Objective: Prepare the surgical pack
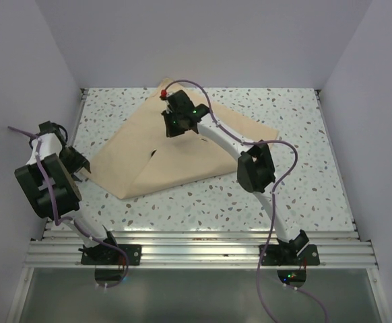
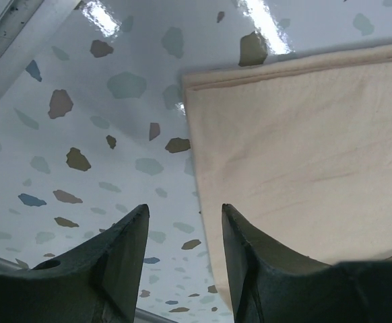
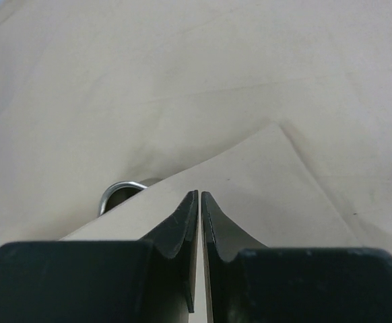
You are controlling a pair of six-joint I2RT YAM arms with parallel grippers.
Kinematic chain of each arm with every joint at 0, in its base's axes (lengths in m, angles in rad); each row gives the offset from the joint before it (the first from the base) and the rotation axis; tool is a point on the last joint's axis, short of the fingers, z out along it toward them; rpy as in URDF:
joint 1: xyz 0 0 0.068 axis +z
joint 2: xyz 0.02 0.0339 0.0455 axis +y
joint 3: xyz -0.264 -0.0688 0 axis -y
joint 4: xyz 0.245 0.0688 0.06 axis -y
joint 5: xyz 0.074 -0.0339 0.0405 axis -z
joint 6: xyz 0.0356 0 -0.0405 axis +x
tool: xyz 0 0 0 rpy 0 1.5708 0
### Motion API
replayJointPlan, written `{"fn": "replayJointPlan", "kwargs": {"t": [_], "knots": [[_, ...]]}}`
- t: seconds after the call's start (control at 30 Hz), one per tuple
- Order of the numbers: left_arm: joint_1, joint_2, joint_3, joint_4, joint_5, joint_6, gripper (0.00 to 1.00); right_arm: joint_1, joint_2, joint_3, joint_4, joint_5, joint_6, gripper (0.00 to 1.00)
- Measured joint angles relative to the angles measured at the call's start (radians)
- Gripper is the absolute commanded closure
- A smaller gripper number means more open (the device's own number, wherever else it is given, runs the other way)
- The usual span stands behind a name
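The tan sheet (image 1: pixel 182 158) lies on the table (image 1: pixel 297 195), partly folded in on itself. It reaches from just beside your left fingers (image 2: pixel 125 245) to under and past your right fingers (image 3: pixel 182 225). Treat it as light, soft and limp: it will likely crease and slide on the glossy table, so take it at a corner or folded edge, not mid-panel. Your right fingers are pressed together above a folded flap. Your left fingers are spread and empty above bare table, the sheet's edge just to their right. Its long axis runs crosswise, from the left fingers toward the right ones. A shiny curved metal rim (image 3: pixel 118 192) peeks from under the flap just left of the right fingers; expect hard contents that may shift if you tug.
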Motion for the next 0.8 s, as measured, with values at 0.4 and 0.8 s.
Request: {"fn": "replayJointPlan", "kwargs": {"t": [0.4, 0.8], "knots": [[0.037, 0.0, -0.021, 0.065, 0.093, 0.031, 0.46, 0.179, -0.181, -0.171, 0.008, -0.224, 0.048, 0.94], [0.038, 0.064, -0.034, 0.145, 0.145, 0.053, 0.48, 0.282, -0.208, -0.25, 0.002, -0.277, 0.051, 0.98]]}}
